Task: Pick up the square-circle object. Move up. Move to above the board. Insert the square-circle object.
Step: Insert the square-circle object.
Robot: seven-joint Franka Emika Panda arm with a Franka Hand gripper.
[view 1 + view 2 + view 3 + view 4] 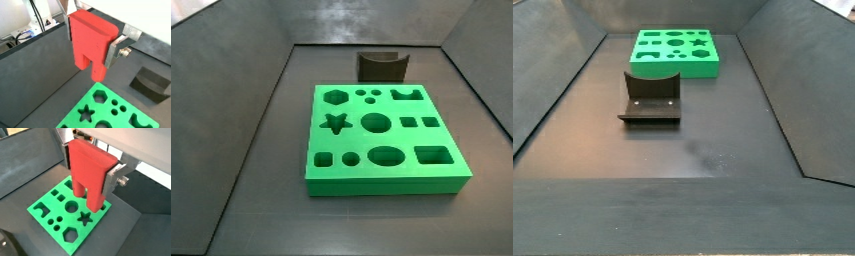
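Wrist views: end effector (93,42) apparently clamping square-circle object (90,170).

No text, label, brand, number or sign could be read anywhere: none on the small red plastic notched block (90,173) clamped in the end effector (93,170), none on the bright green cutout slab (382,135) below it.

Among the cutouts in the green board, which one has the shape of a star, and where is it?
The only pointed cutout in the board is the star, near one long edge, between the hexagon and a small rounded square. The gripper, holding the square-circle object, hangs above.
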